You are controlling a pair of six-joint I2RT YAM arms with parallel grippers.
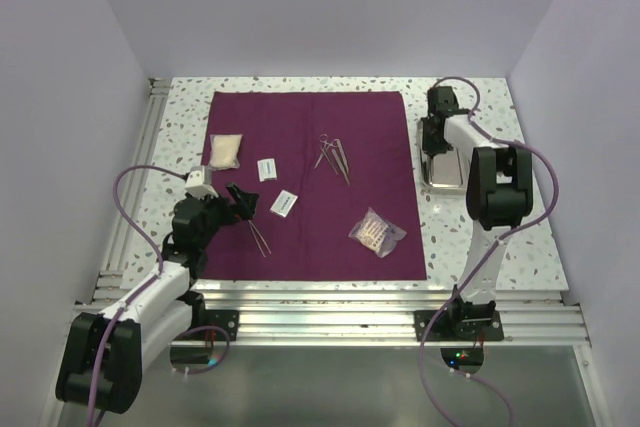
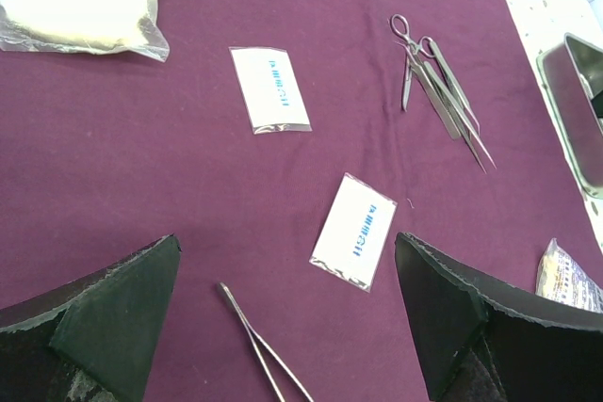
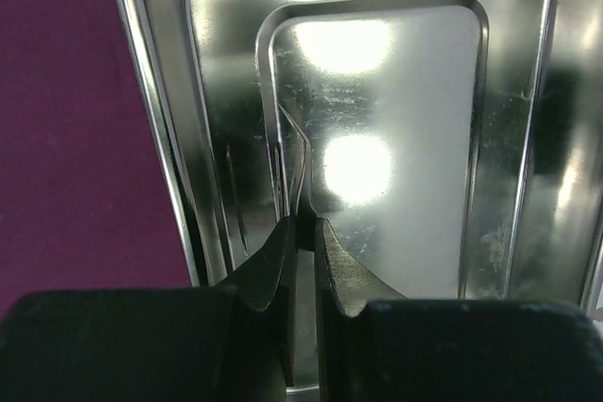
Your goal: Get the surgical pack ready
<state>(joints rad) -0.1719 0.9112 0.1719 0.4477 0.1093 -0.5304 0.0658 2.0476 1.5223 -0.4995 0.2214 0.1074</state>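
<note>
Overhead first: shows the surgical pack (image 1: 315, 237) opened out flat as a plum-maroon sheet across the middle of the speckled table (image 1: 185, 117). Finds on the cloth a gauze pouch (image 1: 225, 151) at the far left, a small white packet (image 1: 267, 169) beside it, a second white packet (image 1: 284, 203) nearer the arms, a cluster of scissors and forceps (image 1: 333, 154) toward the far middle, and a printed clear pouch (image 1: 377, 231) near the right edge. Places the left gripper (image 1: 243, 203) low over the sheet's left part, jaws spread wide, lone forceps (image 1: 258, 236) lying just beside it. Puts the right gripper (image 1: 438, 147) off the cloth, down over the steel tray (image 1: 445, 179) just beside the sheet's right edge.

Next, from the left wrist: frames both black fingers (image 2: 104, 317) far apart with nothing gripped between them. Catches the lone forceps low in the gap, the second white packet just beyond, then the small white packet, the gauze pouch at top left, the cluster at upper right and a corner of the steel tray at the right margin.

Lastly, from the right wrist: looks down into the shiny tray, a strip of maroon sheet along the left. Shows the fingertips (image 3: 273, 261) drawn nearly together, pinching a slim steel instrument (image 3: 301, 185) running on ahead of them over the tray floor.
</note>
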